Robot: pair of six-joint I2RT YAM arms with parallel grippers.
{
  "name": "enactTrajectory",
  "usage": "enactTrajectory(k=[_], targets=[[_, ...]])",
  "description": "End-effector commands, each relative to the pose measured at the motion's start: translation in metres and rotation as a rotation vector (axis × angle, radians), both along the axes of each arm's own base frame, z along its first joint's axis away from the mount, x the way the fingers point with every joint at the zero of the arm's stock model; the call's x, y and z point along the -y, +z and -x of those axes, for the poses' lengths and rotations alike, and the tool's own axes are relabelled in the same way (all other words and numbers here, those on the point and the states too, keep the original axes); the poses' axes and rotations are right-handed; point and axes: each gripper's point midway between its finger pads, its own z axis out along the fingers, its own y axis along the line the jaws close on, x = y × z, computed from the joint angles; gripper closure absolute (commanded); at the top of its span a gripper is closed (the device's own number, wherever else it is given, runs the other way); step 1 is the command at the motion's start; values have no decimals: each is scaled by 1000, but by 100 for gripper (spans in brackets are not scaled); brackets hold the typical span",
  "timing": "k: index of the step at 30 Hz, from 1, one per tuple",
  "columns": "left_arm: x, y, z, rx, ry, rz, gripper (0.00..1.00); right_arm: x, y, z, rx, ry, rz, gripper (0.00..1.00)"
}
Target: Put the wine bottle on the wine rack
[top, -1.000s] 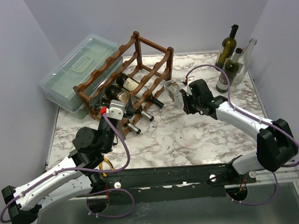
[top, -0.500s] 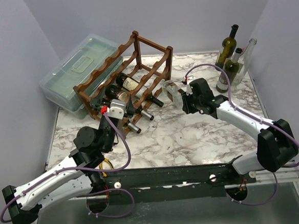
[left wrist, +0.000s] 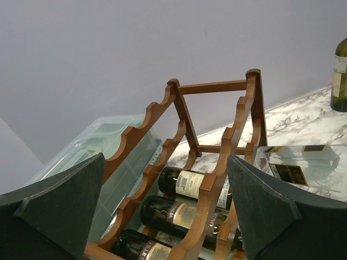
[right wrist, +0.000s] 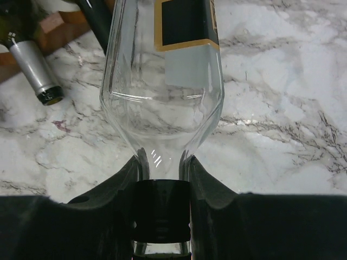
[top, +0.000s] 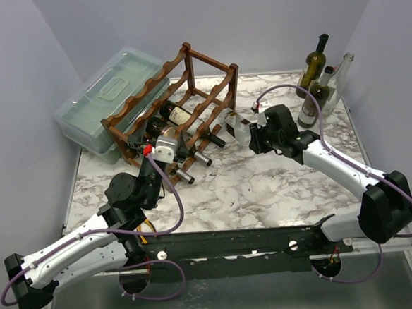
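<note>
The wine rack (top: 188,99) is a dark reddish-brown wooden frame with scalloped rails at the back left; it also fills the left wrist view (left wrist: 217,162), with three dark bottles (left wrist: 187,184) lying in it. My right gripper (top: 255,133) is shut on the neck of a clear empty wine bottle (top: 235,125) with a black and gold label (right wrist: 162,81), held lying just right of the rack, above the marble. My left gripper (top: 164,147) is open and empty at the rack's near end, its fingers (left wrist: 54,211) wide apart.
A translucent lidded plastic box (top: 106,98) sits behind and left of the rack. Three upright bottles (top: 317,76) stand at the back right corner. Bottle necks (top: 193,166) stick out of the rack's near side. Grey walls close the left, back and right.
My right gripper has carried the clear bottle up and left, closer to the rack's right side. My left gripper has stayed almost still.
</note>
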Motion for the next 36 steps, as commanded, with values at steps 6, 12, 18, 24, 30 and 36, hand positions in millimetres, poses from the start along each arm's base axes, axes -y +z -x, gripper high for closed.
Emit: enactTrajectory(k=[6, 12, 18, 24, 30, 36], targets=[[-3, 7, -1, 6, 15, 41, 6, -35, 82, -43, 343, 89, -165, 99], [0, 4, -3, -1, 13, 32, 6, -43, 66, -66, 450, 110, -155, 100], [1, 4, -3, -2, 8, 35, 6, -47, 26, -95, 461, 115, -200, 100], [1, 1, -4, -7, 15, 26, 6, -57, -2, -116, 465, 227, -207, 99], [4, -1, -4, -9, 7, 17, 6, -61, -44, -139, 417, 333, -62, 98], [6, -6, -7, -16, 16, -4, 6, -53, -59, -146, 342, 330, 21, 61]])
